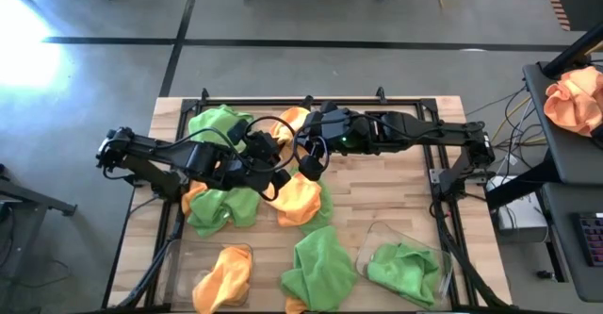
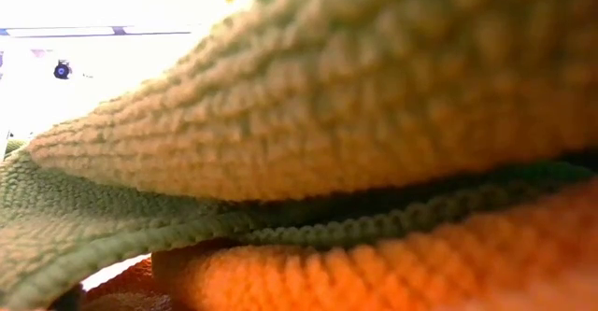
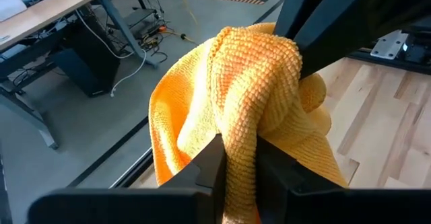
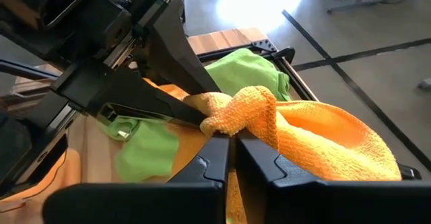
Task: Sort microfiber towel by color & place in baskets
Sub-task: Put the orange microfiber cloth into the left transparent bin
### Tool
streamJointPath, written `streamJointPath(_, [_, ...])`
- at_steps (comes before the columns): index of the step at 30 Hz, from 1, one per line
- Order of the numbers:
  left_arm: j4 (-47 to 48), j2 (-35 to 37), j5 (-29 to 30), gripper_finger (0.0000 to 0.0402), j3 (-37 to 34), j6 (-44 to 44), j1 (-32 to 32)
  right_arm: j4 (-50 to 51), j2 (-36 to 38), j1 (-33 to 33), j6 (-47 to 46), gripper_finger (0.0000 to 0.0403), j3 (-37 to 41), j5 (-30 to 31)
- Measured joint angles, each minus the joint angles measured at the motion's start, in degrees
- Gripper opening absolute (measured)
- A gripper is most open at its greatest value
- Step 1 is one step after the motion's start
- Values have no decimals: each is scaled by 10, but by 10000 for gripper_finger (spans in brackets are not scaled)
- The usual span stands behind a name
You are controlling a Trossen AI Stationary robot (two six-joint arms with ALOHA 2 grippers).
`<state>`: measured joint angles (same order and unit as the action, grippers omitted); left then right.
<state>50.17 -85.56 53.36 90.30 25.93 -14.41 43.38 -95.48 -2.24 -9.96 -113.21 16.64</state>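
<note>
An orange microfiber towel is held lifted over the middle of the table, pinched from both sides. The left claw is pressed onto one fold; the right claw is clamped on another fold of the same cloth. Judged from this double hold, one claw should be released before any carry, so the towel is not stretched. The left basket, where an orange cloth lies, looks the fitting target; green lies in the right basket.
</note>
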Motion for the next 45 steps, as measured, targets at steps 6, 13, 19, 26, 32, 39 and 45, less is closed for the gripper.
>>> streamJointPath(6, [2, 0, 0, 41, 0, 0, 0, 0, 0, 0, 10, 63, 0, 25])
streamJointPath(13, [5, 0, 0, 41, 0, 0, 0, 1, 0, 0, 15, 114, 0, 29])
streamJointPath(19, [6, 0, 0, 41, 0, 0, 0, 5, 0, 0, 39, 134, 0, 29])
streamJointPath(26, [14, 0, 0, 41, 0, 0, 0, 19, 0, 4, 42, 141, 0, 29])
streamJointPath(32, [14, 0, 0, 41, 0, 0, 0, 41, 0, 17, 42, 132, 0, 55])
streamJointPath(39, [15, 0, 0, 41, 0, 0, 0, 104, 0, 45, 47, 131, 0, 153])
streamJointPath(45, [15, 0, -29, 41, 0, 11, -2, 151, 1, 79, 29, 138, 0, 164])
